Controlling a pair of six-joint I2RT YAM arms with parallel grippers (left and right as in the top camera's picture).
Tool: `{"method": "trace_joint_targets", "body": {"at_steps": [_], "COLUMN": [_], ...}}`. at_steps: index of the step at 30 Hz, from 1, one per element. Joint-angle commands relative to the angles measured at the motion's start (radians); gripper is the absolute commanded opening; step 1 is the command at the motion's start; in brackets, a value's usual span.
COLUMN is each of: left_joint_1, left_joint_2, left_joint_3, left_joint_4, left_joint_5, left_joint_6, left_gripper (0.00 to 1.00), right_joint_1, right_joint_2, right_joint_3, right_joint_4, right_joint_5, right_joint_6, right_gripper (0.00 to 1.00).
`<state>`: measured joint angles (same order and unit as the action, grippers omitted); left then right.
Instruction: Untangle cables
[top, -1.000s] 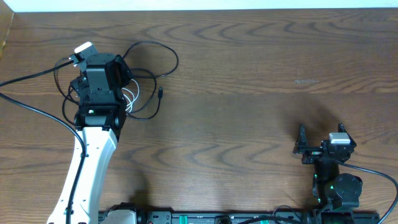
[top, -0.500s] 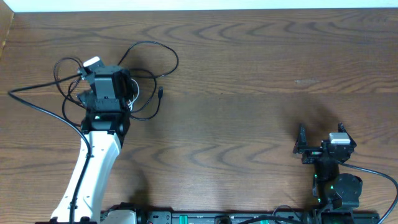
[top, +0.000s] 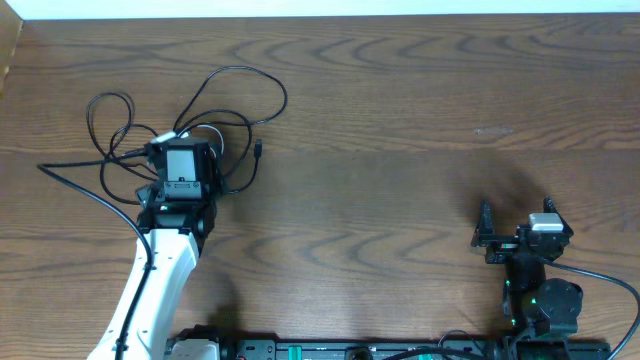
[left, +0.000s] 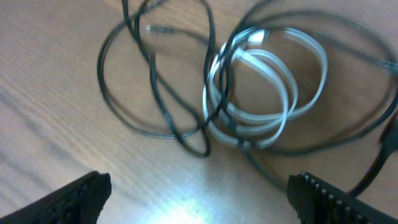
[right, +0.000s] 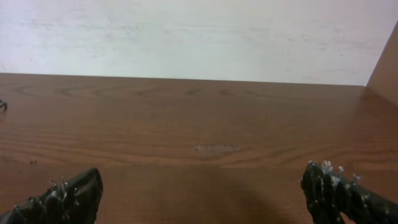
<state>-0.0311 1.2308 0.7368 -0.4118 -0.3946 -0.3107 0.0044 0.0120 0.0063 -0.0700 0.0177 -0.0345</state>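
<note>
The thin black cable (top: 243, 72) lies in loose loops at the table's back left, with a small plug end (top: 258, 150). My left gripper (top: 185, 150) hovers over the tangle, open and empty. In the left wrist view the black cable (left: 152, 81) crosses a coiled white cable (left: 261, 62) just beyond the open left gripper (left: 199, 199). The white cable is mostly hidden under the gripper in the overhead view. My right gripper (top: 517, 215) is open and empty at the front right, far from the cables; it also shows in the right wrist view (right: 199, 193).
A thicker black arm wire (top: 80, 180) loops out to the left of the left arm and back to it. The wooden table (top: 400, 130) spans the view, with a white wall (right: 199, 37) behind its far edge. The arm bases stand along the front edge.
My left gripper has moved right and toward the front, from the tangle's back-left edge to over its middle, uncovering the left black loop. The right arm has not moved.
</note>
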Motion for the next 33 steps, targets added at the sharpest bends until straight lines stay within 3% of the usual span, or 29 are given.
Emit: {"method": "trace_joint_targets", "body": {"at_steps": [1,10,15,21,33], "left_joint_1": [-0.016,-0.027,-0.027,-0.027,-0.027], "left_joint_2": [-0.018,-0.027,-0.031,-0.063,-0.182], "left_joint_3": [-0.002,-0.003,-0.059,-0.264,-0.555], "left_joint_4": [-0.016,0.014,0.209,0.509,0.73], "left_joint_5": [-0.016,0.082,0.211,0.299,0.298], "left_joint_6": [-0.002,-0.001,-0.001,-0.002,-0.002], "left_gripper": [0.95,0.95,0.95,0.95,0.95], "right_joint_1": [0.006,0.006,0.006,0.006,0.006], "right_joint_2": [-0.006,-0.006,-0.006,-0.006,-0.006], "right_joint_3": [-0.001,-0.001,-0.001,-0.001,-0.001], "right_joint_4": [-0.005,-0.005,-0.005,-0.005,-0.005], "right_joint_5": [-0.009,-0.009,-0.009,-0.009,-0.009], "right_joint_6": [-0.011,-0.011,-0.011,-0.011,-0.011], "right_gripper": [0.99,0.99,0.99,0.99,0.99]}}
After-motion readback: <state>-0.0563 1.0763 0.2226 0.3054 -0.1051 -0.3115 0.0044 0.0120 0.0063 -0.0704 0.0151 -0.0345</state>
